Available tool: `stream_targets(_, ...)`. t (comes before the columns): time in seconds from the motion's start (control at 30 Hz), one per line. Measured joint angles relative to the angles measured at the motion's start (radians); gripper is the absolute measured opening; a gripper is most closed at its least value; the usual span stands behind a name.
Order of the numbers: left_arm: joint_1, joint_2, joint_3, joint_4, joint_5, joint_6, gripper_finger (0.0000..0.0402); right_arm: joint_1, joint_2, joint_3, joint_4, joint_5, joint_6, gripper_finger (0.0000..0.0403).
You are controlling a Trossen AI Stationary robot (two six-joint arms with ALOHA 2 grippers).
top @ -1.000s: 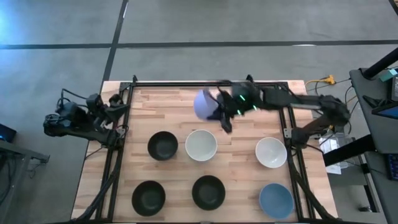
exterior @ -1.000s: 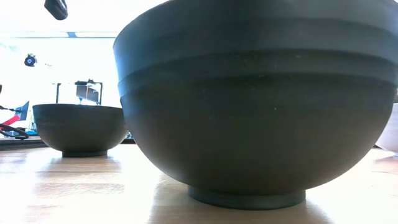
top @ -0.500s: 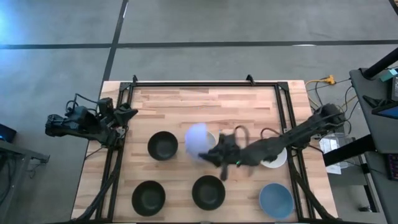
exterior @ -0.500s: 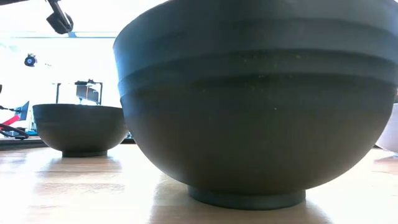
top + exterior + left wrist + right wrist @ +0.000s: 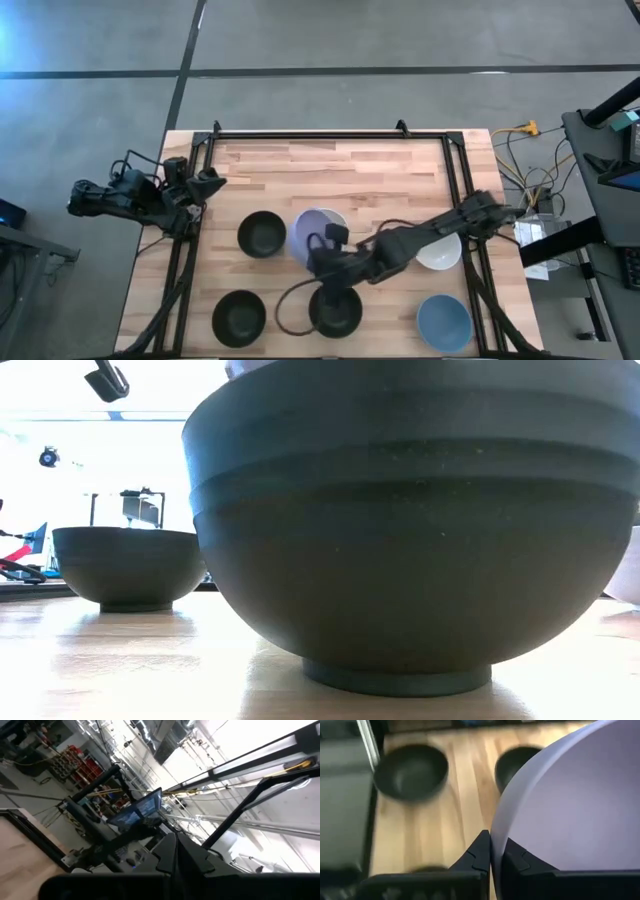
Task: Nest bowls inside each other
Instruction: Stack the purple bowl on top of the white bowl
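In the high view, my right gripper (image 5: 322, 256) is shut on the lavender bowl (image 5: 316, 233), which sits open side up right over where the cream-white bowl stood; that bowl is partly hidden under it. Three black bowls stand on the table: one left of it (image 5: 262, 234) and two in the near row (image 5: 240, 316) (image 5: 335, 309). The white bowl (image 5: 440, 254) shows partly behind my right arm, and the blue bowl (image 5: 443, 322) is at the near right. The pink and mint green bowls are out of view. My left gripper (image 5: 206, 184) waits shut at the table's left edge. My right gripper pinches the lavender bowl's rim (image 5: 495, 840) on its near side, one finger inside the bowl and one outside. The fingers come slanting down from the right. The bowl is open side up; whether it rests in the bowl below cannot be told.
A black frame rail (image 5: 330, 133) runs around the table. The far half of the wooden top (image 5: 330, 170) holds no bowls. In the low view, a black bowl (image 5: 400, 530) fills most of the picture, with a second black bowl (image 5: 128, 565) behind it.
My right gripper has carried the lavender bowl from the far middle of the table toward the near edge and down over the cream-white bowl. The bowl has turned from showing its outside to open side up. The left arm has shifted only slightly.
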Motion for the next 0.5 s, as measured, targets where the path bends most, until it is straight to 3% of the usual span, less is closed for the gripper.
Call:
stream_targets(0.27, 0.0, 0.02, -0.002, -0.001, -0.007, -0.008, 0.0, -0.046, 0.222, 0.341, -0.376, -0.067, -0.131, 0.0009)
stream_targets(0.5, 0.0, 0.029, -0.002, 0.001, -0.005, -0.008, 0.0, -0.071, 0.237, 0.285, -0.452, -0.079, -0.135, 0.0009)
